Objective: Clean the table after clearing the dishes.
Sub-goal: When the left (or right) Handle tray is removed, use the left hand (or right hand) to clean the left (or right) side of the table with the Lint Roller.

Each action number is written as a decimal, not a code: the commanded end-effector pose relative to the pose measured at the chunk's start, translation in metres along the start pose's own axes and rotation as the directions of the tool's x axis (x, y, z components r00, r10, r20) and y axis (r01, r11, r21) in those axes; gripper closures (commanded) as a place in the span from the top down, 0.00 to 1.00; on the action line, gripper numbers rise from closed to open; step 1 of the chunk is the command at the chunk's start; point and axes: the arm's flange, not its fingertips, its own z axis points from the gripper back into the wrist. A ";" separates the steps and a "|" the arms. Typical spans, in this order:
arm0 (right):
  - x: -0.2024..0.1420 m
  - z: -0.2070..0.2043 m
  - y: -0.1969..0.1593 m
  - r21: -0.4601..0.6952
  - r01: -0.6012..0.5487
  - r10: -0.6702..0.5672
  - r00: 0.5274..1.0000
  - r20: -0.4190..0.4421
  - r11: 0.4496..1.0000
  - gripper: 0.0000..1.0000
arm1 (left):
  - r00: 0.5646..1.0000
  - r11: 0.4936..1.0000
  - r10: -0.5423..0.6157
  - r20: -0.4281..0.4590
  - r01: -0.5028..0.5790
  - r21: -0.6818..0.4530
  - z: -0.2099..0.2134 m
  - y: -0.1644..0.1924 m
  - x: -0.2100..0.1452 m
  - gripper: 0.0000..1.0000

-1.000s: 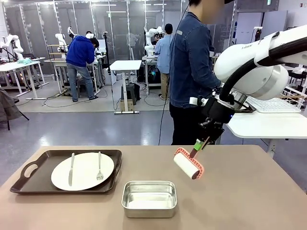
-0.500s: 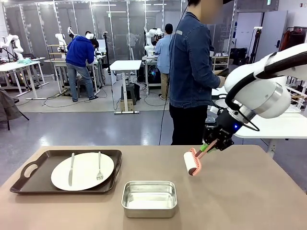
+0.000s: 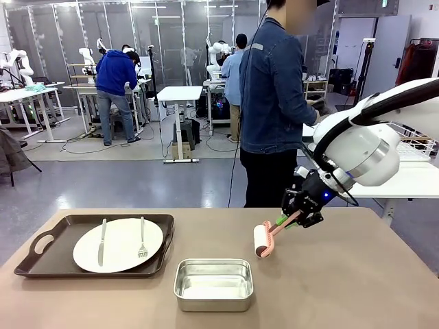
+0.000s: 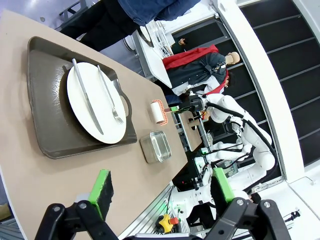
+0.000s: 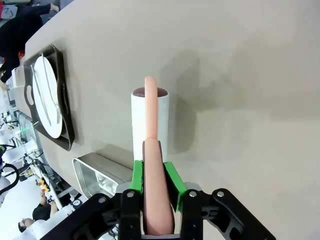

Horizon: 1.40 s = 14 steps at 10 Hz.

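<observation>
The beige-brown table (image 3: 343, 288) spans the front view. At its left a white plate (image 3: 118, 244) with a knife and a fork lies on a dark handled tray (image 3: 41, 260). My right gripper (image 3: 291, 218) is shut on the pink handle of a white lint roller (image 3: 260, 240), held low over the table's middle. In the right wrist view the roller (image 5: 150, 117) points away from the gripper (image 5: 155, 180); whether it touches the top I cannot tell. My left gripper (image 4: 161, 187) is open and holds nothing, off to the side of the plate (image 4: 95, 102) and tray (image 4: 45, 100).
A small steel pan (image 3: 213, 284) sits near the front edge, just left of the roller. A person in a denim jacket (image 3: 274, 103) stands at the far side. A white table (image 3: 384, 179) stands behind my right arm.
My right arm has come lower and its wrist has turned. The roller has shifted slightly left and down toward the tabletop. The tray, plate and pan have not moved.
</observation>
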 end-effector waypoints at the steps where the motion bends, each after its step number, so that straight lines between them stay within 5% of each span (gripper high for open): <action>1: 0.004 -0.011 0.000 0.060 -0.043 0.041 0.999 0.033 0.997 0.22 | 1.000 1.000 -0.001 0.006 0.001 -0.001 0.002 -0.001 -0.001 1.00; 8: 0.020 -0.025 -0.086 -0.012 -0.043 0.042 0.999 -0.031 0.999 0.22 | 1.000 1.000 -0.001 0.006 0.001 -0.001 0.002 -0.001 -0.001 1.00; 14: 0.039 0.034 -0.211 -0.167 -0.009 0.004 1.000 -0.027 0.986 0.22 | 1.000 1.000 -0.001 0.006 0.001 -0.001 0.002 -0.001 -0.001 1.00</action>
